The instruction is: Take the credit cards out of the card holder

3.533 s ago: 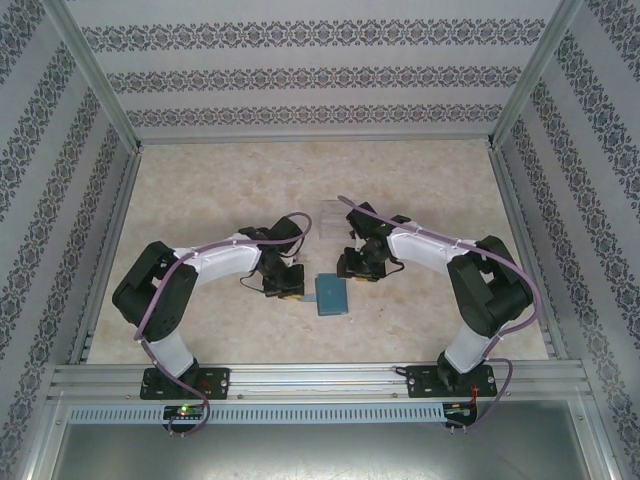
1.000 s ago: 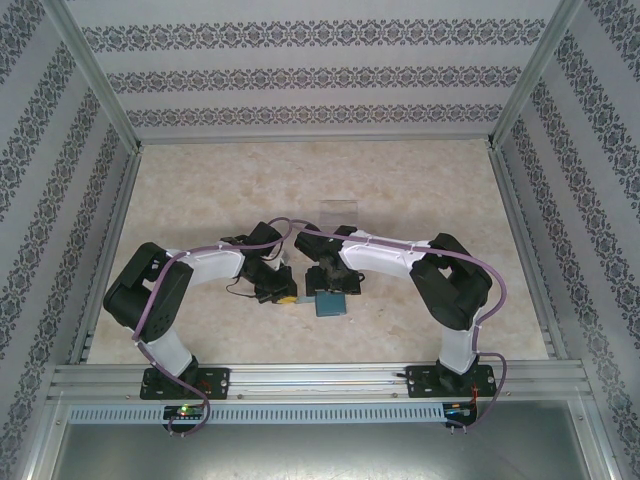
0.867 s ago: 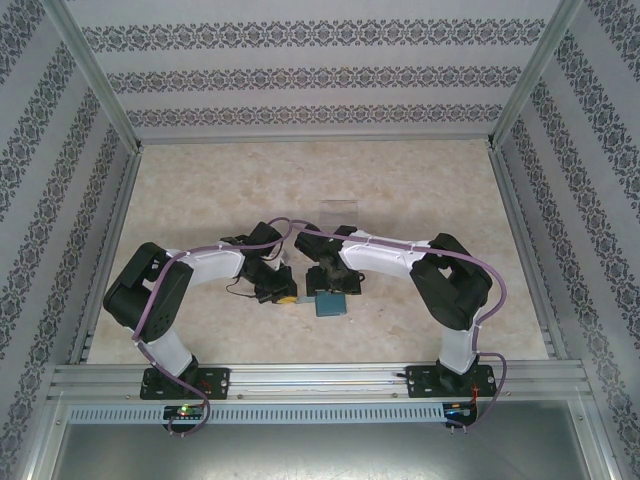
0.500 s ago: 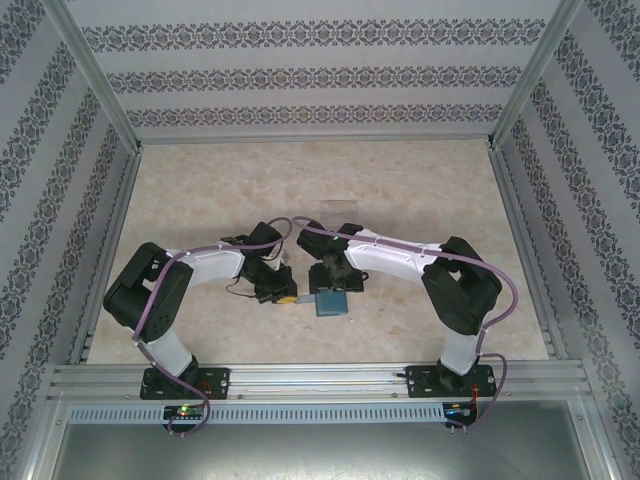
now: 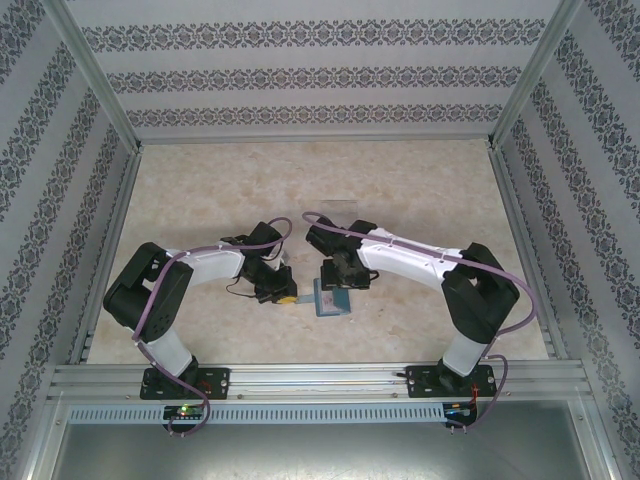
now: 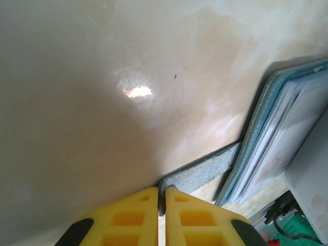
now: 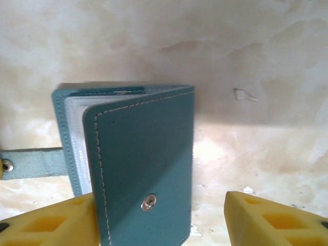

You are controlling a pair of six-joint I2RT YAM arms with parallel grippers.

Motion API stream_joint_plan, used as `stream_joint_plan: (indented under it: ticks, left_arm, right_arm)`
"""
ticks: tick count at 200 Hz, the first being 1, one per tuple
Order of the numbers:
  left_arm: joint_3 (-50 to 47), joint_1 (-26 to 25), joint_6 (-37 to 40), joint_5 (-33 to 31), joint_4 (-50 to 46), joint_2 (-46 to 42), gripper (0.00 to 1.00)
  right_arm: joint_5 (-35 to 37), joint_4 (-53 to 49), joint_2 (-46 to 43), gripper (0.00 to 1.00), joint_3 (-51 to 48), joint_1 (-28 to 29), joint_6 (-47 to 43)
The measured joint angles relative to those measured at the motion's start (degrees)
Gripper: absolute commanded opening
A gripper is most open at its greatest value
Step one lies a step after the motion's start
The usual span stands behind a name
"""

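Observation:
The teal card holder [image 5: 332, 300] lies on the table between the two arms. In the right wrist view its front cover [image 7: 141, 164], with a metal snap [image 7: 148, 202], stands lifted off the pale inner sleeves [image 7: 74, 133]. My right gripper [image 7: 164, 225] is open around that cover, whose stitched edge sits against the left finger [image 7: 51, 225], with a wide gap to the other finger [image 7: 277, 220]. My left gripper [image 6: 161, 205] is shut on the end of the holder's strap tab [image 6: 205, 171], just left of the holder [image 6: 266, 123]. The credit cards are hidden inside.
A clear plastic box [image 5: 342, 206] sits on the table just beyond the right arm's wrist. Metal frame rails [image 5: 300, 375] run along the near edge, and patterned walls close in the other three sides. Open marbled tabletop [image 5: 200, 190] lies to the left and back.
The right gripper has shifted slightly over the card holder and its jaws have widened around the raised cover. The left gripper has stayed shut on the strap tab without moving.

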Motion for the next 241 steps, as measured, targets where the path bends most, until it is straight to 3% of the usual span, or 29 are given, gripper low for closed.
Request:
stream_joint_plan:
  ticks: [22, 47, 119, 241]
  left_arm:
    - [0.0, 0.0, 0.0, 0.0, 0.0, 0.0, 0.09]
    - [0.0, 0.0, 0.0, 0.0, 0.0, 0.0, 0.10]
    - [0.0, 0.0, 0.0, 0.0, 0.0, 0.0, 0.10]
    - [0.0, 0.0, 0.0, 0.0, 0.0, -0.1, 0.10]
  right_arm:
    - [0.0, -0.2, -1.2, 0.62, -1.5, -1.3, -0.5]
    - [-0.4, 0.0, -2.7, 0.72, -3.2, -2.6, -1.2]
    - [-4.9, 4.0, -4.1, 0.84, -6.1, -3.5, -2.4]
    - [-9.3, 9.6, -5.7, 0.89, -10.5, -5.3, -2.4]
